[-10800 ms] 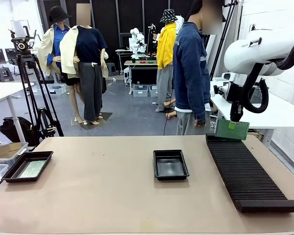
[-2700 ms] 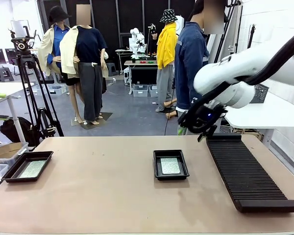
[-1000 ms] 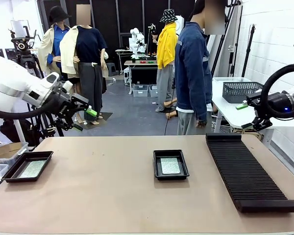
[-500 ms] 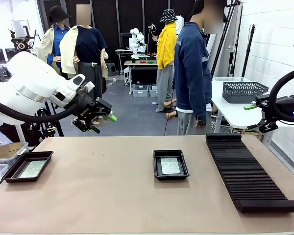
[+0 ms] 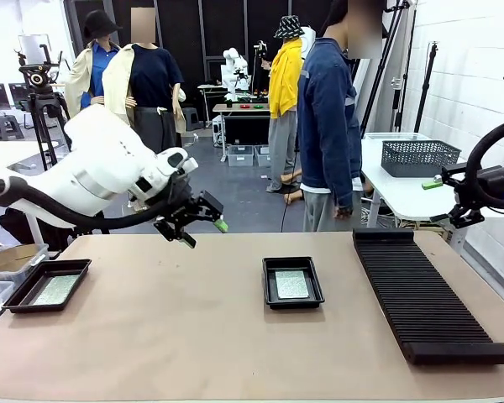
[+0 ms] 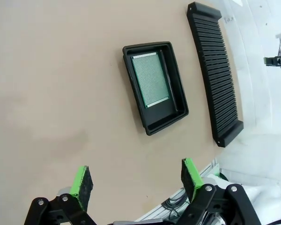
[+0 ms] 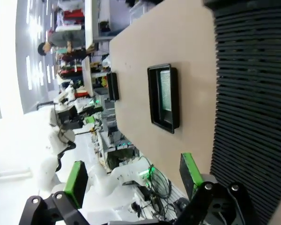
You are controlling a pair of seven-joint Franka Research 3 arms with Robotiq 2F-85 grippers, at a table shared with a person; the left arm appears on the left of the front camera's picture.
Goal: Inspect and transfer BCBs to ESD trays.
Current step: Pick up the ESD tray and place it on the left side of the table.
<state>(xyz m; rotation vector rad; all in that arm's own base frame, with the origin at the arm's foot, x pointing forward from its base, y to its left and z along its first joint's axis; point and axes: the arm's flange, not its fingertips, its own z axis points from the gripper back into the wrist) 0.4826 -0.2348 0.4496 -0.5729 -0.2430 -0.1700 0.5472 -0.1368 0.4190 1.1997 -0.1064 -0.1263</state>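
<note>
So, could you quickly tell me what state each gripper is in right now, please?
Left gripper: open, holding nothing.
Right gripper: open, holding nothing.

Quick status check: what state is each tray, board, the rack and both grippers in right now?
Middle tray: holds one board, lying flat.
Left tray: holds one board, flat.
Rack: slots bare, no boards.
Left gripper: open, holding nothing, above the table.
Right gripper: open, holding nothing, off the table's right edge.
</note>
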